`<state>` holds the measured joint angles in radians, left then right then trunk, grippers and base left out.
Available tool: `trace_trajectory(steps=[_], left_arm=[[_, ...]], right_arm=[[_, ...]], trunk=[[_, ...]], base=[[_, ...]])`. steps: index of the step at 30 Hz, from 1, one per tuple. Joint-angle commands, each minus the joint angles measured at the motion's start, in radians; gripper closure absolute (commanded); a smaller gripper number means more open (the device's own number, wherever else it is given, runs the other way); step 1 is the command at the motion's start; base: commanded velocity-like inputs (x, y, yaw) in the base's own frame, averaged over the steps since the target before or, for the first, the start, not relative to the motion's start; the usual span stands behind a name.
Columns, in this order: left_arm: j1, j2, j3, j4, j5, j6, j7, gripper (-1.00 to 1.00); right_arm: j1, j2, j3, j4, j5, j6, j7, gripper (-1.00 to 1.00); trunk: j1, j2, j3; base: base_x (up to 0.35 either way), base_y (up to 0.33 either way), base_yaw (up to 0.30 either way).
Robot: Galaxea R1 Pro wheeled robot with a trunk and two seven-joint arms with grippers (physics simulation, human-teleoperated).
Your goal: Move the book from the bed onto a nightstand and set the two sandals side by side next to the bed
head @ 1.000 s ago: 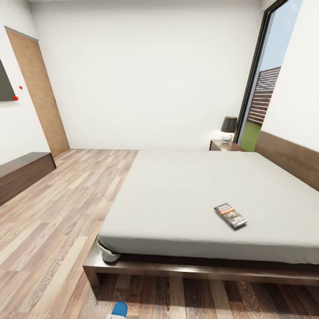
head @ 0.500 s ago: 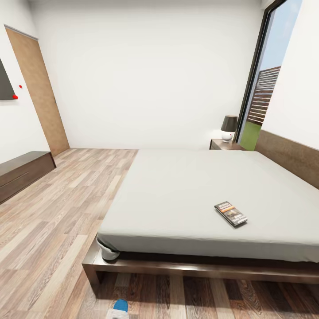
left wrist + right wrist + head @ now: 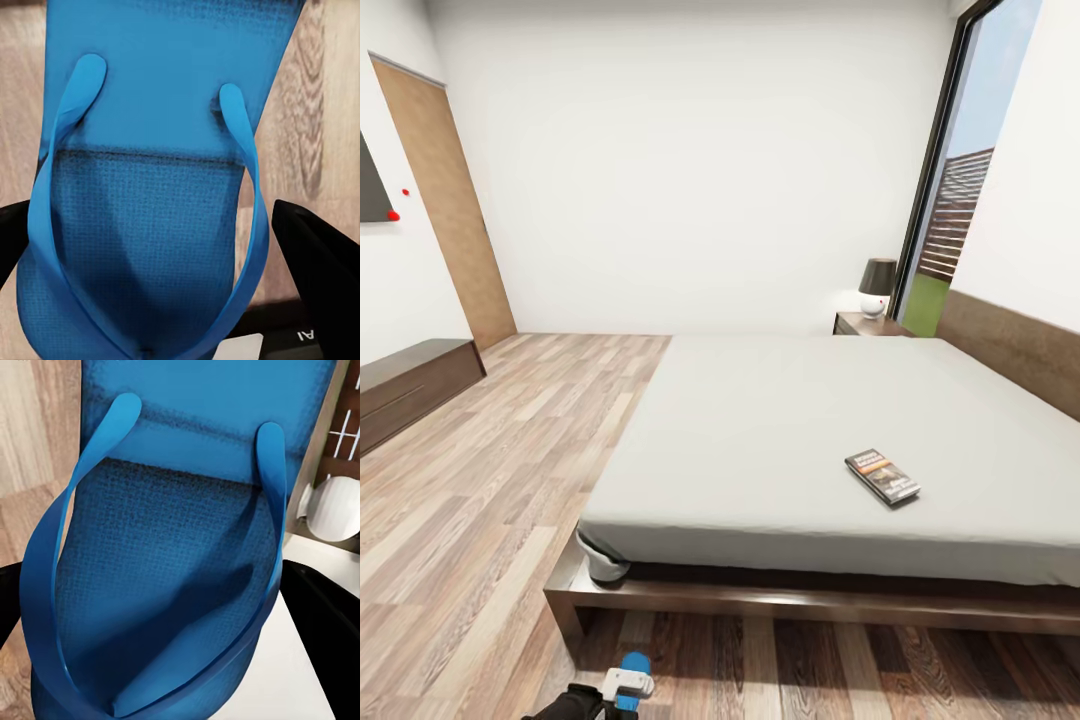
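The book [image 3: 882, 476] lies flat on the light-grey mattress of the bed [image 3: 760, 440], toward its near right side. A nightstand [image 3: 865, 324] carrying a lamp stands at the bed's far corner by the window. At the bottom edge of the head view my left gripper [image 3: 622, 688] holds a blue sandal [image 3: 634, 665] over the floor in front of the bed frame. In the left wrist view that sandal [image 3: 157, 150] sits between the black fingers [image 3: 322, 262]. In the right wrist view my right gripper [image 3: 172, 607] is shut on the other blue sandal [image 3: 187, 547], between dark fingers [image 3: 330, 615].
A long dark-brown dresser [image 3: 405, 390] stands along the left wall, beside a wooden door [image 3: 445, 200]. Wood-plank floor [image 3: 480, 480] stretches between the dresser and the bed. A tall black-framed window [image 3: 950, 200] is at the back right.
My left gripper with its blue sandal has come further up into the bottom of the head view. The book and bed have stayed put.
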<state>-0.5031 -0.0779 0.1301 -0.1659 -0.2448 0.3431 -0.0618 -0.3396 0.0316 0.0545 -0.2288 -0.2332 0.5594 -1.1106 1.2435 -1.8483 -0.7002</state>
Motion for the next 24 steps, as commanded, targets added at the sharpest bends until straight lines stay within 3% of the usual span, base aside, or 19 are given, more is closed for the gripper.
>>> trace_trajectory(steps=[1, 5, 12, 15, 24], left_arm=[[0.0, 0.0, 0.009, -0.003, -0.011, 0.007, -0.006, 1.0], [-0.002, 0.0, 0.009, -0.003, -0.011, 0.01, -0.003, 1.0], [-0.002, 0.0, 0.008, -0.003, -0.01, 0.011, -0.001, 1.0], [-0.002, 0.0, 0.008, -0.003, -0.01, 0.011, -0.002, 1.0], [-0.002, 0.001, 0.008, -0.003, -0.01, 0.011, -0.005, 1.0]], right_arm=[[0.0, 0.0, 0.007, -0.001, -0.007, 0.008, -0.005, 1.0], [0.0, 0.0, 0.008, -0.001, -0.006, 0.008, -0.009, 1.0], [0.0, 0.002, 0.008, 0.0, -0.009, 0.007, -0.152, 1.0], [0.0, 0.003, 0.007, 0.0, -0.012, 0.007, -0.181, 1.0], [-0.001, 0.005, 0.008, 0.0, -0.014, 0.008, -0.204, 1.0]], trunk=[[0.0, -0.001, -0.001], [0.0, -0.001, -0.001], [0.0, -0.001, -0.001], [0.0, -0.001, -0.001], [0.0, -0.001, -0.001]], base=[[0.0, 0.0, 0.0], [0.0, 0.0, 0.0], [0.0, 0.0, 0.0], [0.0, 0.0, 0.0], [0.0, 0.0, 0.0]])
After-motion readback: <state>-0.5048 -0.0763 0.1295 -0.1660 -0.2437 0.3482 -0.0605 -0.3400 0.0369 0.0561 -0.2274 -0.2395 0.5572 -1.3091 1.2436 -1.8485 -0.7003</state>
